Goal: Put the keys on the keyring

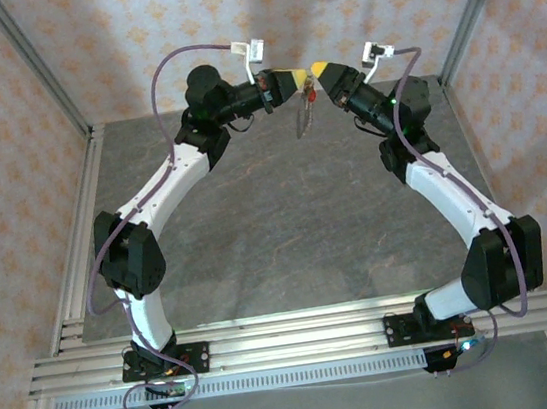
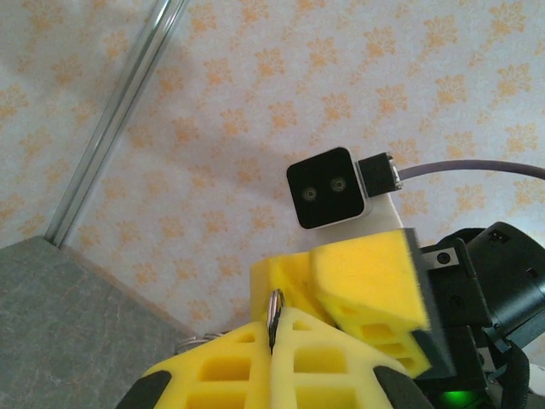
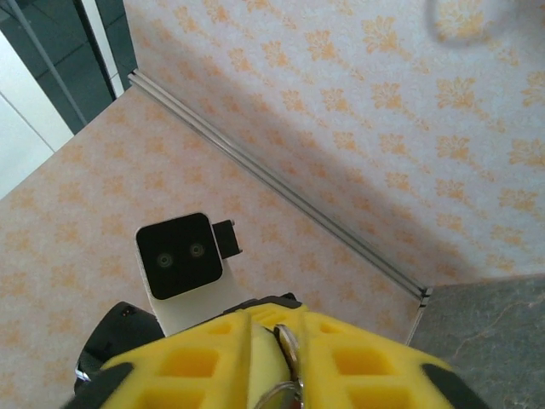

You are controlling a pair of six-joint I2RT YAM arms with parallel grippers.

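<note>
the left gripper [image 1: 294,81] and right gripper [image 1: 318,69] meet tip to tip, raised over the far middle of the counter [image 1: 286,223], the left one on the left. the keyring [image 2: 275,308] stands edge-on between the left gripper's fingers, and its chain hangs below both tips, clear of the counter. the key [image 1: 310,87] hangs just under the right gripper's tip. the right wrist camera [image 2: 330,187] sits above and behind that gripper.

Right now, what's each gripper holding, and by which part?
The left fingers pinch the keyring edge-on by its rim; the right fingers are still parted and hold nothing yet. The red key hangs beneath.
</note>
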